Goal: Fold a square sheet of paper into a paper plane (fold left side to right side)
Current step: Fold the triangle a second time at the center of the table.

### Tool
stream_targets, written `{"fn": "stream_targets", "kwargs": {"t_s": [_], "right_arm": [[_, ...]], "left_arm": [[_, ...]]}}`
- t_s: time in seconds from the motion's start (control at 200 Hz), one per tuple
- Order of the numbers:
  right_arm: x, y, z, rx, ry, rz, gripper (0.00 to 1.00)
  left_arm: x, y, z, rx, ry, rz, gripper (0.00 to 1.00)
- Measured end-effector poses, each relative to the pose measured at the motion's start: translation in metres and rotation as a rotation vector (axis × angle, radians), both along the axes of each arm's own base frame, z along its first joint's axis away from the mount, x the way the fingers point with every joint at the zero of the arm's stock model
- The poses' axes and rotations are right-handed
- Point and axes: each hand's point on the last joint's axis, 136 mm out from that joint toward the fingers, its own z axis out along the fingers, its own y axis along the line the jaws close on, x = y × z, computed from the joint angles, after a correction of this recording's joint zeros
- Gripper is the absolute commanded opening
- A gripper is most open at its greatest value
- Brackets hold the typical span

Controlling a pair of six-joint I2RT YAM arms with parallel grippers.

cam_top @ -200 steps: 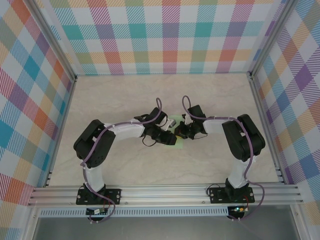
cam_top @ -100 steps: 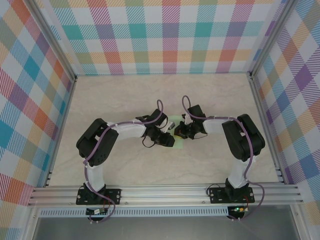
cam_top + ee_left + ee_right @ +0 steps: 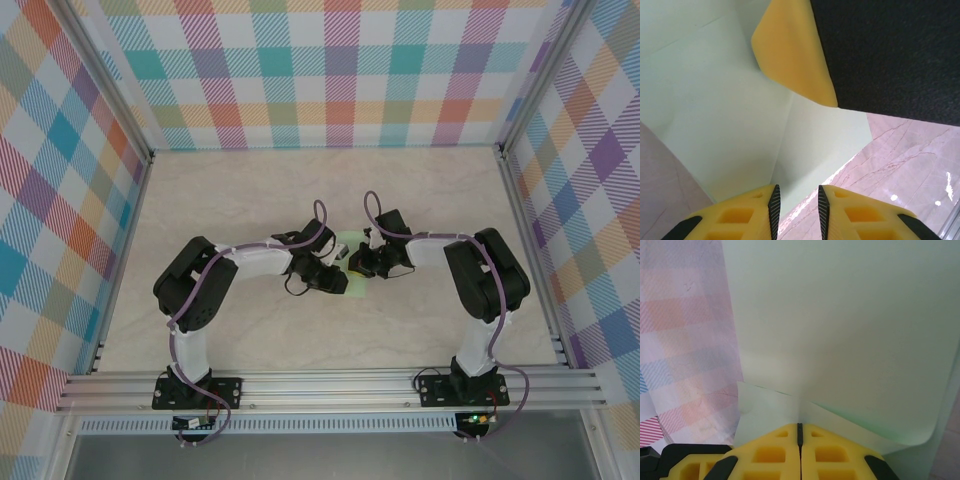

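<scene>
The right gripper (image 3: 800, 432) is clenched on an edge of the sheet of paper (image 3: 840, 330), which stands up just ahead of it. The left gripper (image 3: 796, 205) is slightly released, with a crease running toward its jaws, above the surface (image 3: 910, 160). If the right gripper pulls sideways, the thin sheet may tear or crease crooked.
</scene>
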Motion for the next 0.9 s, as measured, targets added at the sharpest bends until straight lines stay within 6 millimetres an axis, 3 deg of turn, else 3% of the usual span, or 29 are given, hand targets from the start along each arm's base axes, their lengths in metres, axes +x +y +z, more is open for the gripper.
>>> {"fn": "stream_targets", "kwargs": {"t_s": [0.64,0.9], "right_arm": [[0.001,0.001,0.004,0.024,-0.009,0.030,0.05],[-0.005,0.004,0.035,0.046,-0.077,0.081,0.01]], "left_arm": [[0.004,0.010,-0.007,-0.145,0.033,0.050,0.03],[0.003,0.009,-0.007,-0.160,0.037,0.052,0.01]]}}
